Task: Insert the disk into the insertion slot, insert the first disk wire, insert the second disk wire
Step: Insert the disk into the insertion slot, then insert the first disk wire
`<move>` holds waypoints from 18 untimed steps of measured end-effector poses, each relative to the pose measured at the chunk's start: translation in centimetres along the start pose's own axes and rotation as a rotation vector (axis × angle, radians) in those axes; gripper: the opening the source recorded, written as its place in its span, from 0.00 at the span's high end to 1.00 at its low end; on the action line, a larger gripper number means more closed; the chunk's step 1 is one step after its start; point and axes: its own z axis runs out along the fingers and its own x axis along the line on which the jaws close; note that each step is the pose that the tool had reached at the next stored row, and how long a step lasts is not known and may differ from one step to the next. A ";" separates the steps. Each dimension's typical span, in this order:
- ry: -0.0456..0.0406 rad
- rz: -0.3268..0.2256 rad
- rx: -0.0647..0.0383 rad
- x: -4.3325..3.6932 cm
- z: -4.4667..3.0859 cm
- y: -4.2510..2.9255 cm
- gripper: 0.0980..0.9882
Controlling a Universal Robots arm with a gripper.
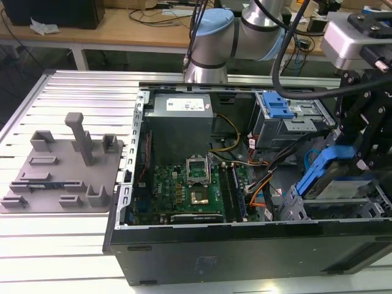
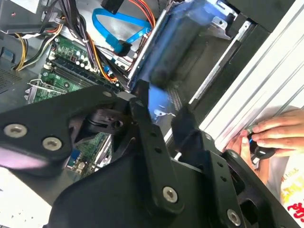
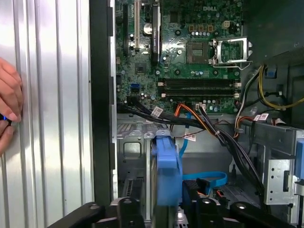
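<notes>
Gripper (image 1: 358, 153), low at the exterior view's right, has let go of the disk (image 1: 334, 174), with fingers (image 3: 126, 211) parted either side of its blue caddy (image 3: 166, 164) in the first wrist view. Disk is tilted, its lower end at the mouth of the slot (image 1: 367, 205) in the low grey cage (how far in, cannot tell). Blue cable (image 3: 206, 180) is lying loose in the case (image 1: 245, 251) just beside the disk. Motherboard (image 1: 190, 184) is sitting mid-frame in the exterior view, grey fixture plate (image 1: 61, 171) at the exterior view's left. A person's hand (image 2: 273, 133) is resting on the slatted table (image 1: 61, 245) beside the case, gripping a small black object (image 2: 261, 152)
</notes>
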 end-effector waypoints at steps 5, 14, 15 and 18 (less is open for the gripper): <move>0.0068 -0.001 0.000 0.01 0.03 0.01 0.54; 0.0207 -0.004 0.000 0.00 0.03 0.01 0.54; 0.0224 -0.005 0.000 0.00 0.02 0.01 0.54; 0.0263 -0.005 0.000 0.00 0.02 0.01 0.54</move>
